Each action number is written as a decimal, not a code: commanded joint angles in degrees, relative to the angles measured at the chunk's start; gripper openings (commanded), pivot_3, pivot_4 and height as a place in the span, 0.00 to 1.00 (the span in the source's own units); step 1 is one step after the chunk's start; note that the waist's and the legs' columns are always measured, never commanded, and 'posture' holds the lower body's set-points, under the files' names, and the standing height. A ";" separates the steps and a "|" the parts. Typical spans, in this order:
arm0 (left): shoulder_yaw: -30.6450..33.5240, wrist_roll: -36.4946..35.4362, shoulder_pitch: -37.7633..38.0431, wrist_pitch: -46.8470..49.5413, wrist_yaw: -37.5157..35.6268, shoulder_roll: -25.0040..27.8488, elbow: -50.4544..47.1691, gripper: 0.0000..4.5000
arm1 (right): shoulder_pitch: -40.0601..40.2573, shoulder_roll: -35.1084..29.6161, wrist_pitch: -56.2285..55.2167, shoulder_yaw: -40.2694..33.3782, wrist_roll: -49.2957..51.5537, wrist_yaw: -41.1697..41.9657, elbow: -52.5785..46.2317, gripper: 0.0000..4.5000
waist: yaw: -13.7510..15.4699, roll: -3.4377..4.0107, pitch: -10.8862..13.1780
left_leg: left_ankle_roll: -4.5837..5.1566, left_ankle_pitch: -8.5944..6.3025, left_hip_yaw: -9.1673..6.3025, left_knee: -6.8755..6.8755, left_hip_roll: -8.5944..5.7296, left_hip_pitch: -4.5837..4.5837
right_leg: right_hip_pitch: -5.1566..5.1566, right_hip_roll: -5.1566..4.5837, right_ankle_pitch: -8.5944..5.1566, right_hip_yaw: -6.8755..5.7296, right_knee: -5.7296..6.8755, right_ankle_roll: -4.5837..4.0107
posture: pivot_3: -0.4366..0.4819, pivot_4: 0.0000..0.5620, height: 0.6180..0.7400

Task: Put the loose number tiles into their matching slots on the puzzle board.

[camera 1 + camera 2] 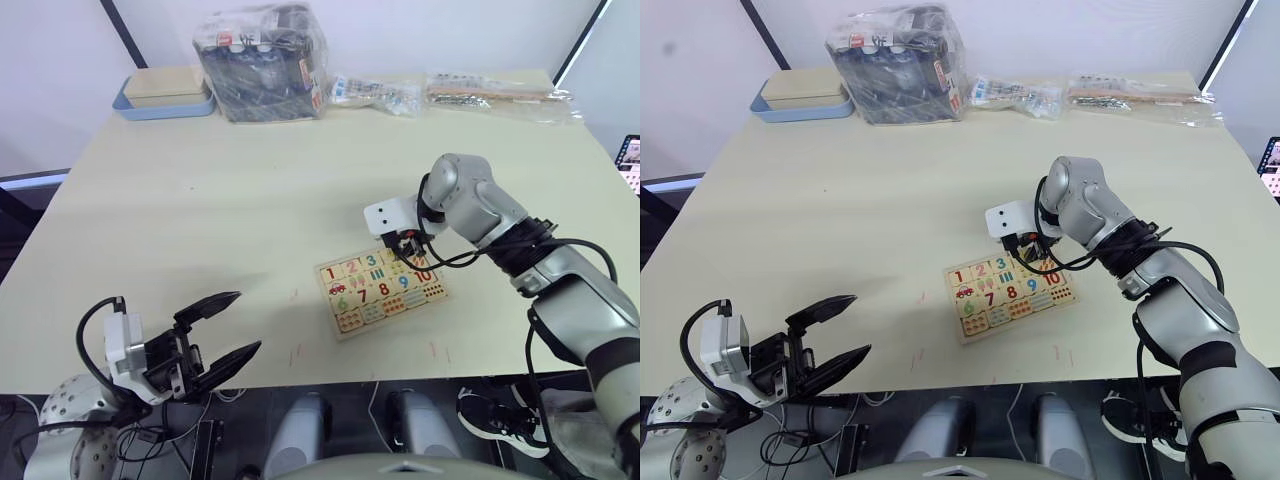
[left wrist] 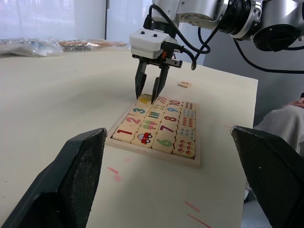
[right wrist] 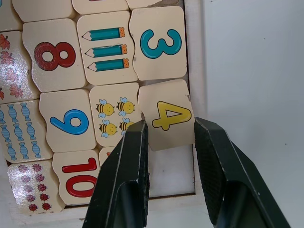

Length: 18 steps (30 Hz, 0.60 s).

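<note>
The puzzle board (image 1: 326,300) lies flat on the table, right of centre, with most of its number and picture tiles seated. My right gripper (image 3: 168,126) points down at the board's far edge, shut on a loose number tile with a yellow 4 (image 3: 168,116). That tile sits slightly askew beside the blue 3 (image 3: 160,43). Next to it is a bare matching slot (image 3: 171,171). Another loose number tile (image 2: 185,85) lies on the table just beyond the board. Over the table's front left edge, well away from the board, my left gripper (image 1: 235,325) is open and holds nothing.
At the table's back left stands a blue tray with a tan box (image 1: 165,95). A plastic-wrapped black box (image 1: 265,60) is beside it, and bags of small parts (image 1: 495,90) lie along the back edge. Small red marks (image 1: 296,352) dot the tabletop near the front.
</note>
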 commanded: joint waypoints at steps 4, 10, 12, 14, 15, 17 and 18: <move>0.07 -0.10 0.37 -0.76 0.22 -0.12 -0.59 1.00 | -0.57 0.18 -0.55 -0.22 -0.52 0.08 0.21 0.19 | 0.00 0.00 0.00 | 0.00 0.00 0.00 0.00 0.00 0.00 | 0.00 0.00 0.00 0.00 0.00 0.00 | 0.48 0.27 1.00; -0.28 0.02 0.37 -0.66 0.69 -0.23 -1.05 1.00 | -0.53 0.18 -0.47 -0.24 -0.52 0.06 0.13 0.19 | 0.00 0.00 0.00 | 0.00 0.00 0.00 0.00 0.00 0.00 | 0.00 0.00 0.00 0.00 0.00 0.00 | 0.48 0.27 1.00; -0.30 0.03 0.38 -0.65 0.73 -0.23 -1.10 1.00 | -0.49 0.18 -0.40 -0.25 -0.50 0.08 0.03 0.19 | 0.00 0.00 0.00 | 0.00 0.00 0.00 0.00 0.00 0.00 | 0.00 0.00 0.00 0.00 0.00 0.00 | 0.48 0.27 1.00; -0.29 0.04 0.40 -0.62 0.77 -0.21 -1.16 1.00 | -0.43 0.13 -0.31 -0.25 -0.49 0.14 -0.12 0.19 | 0.00 0.00 0.00 | 0.00 0.00 0.00 0.00 0.00 0.00 | 0.00 0.00 0.00 0.00 0.00 0.00 | 0.48 0.27 1.00; -0.29 0.00 0.33 -0.49 0.89 -0.15 -1.27 1.00 | -0.41 0.13 -0.29 -0.26 -0.48 0.13 -0.15 0.19 | 0.00 0.00 0.00 | 0.00 0.00 0.00 0.00 0.00 0.00 | 0.00 0.00 0.00 0.00 0.00 0.00 | 0.48 0.27 1.00; -0.27 -0.16 0.22 -0.12 1.27 0.00 -1.76 1.00 | -0.36 0.08 -0.25 -0.26 -0.47 0.17 -0.27 0.19 | 0.00 0.00 0.00 | 0.00 0.00 0.00 0.00 0.00 0.00 | 0.00 0.00 0.00 0.00 0.00 0.00 | 0.48 0.27 1.00; -0.27 -0.23 0.22 0.02 1.42 0.07 -1.98 1.00 | -0.33 0.06 -0.23 -0.27 -0.46 0.19 -0.32 0.19 | 0.00 0.00 0.00 | 0.00 0.00 0.00 0.00 0.00 0.00 | 0.00 0.00 0.00 0.00 0.00 0.00 | 0.48 0.27 1.00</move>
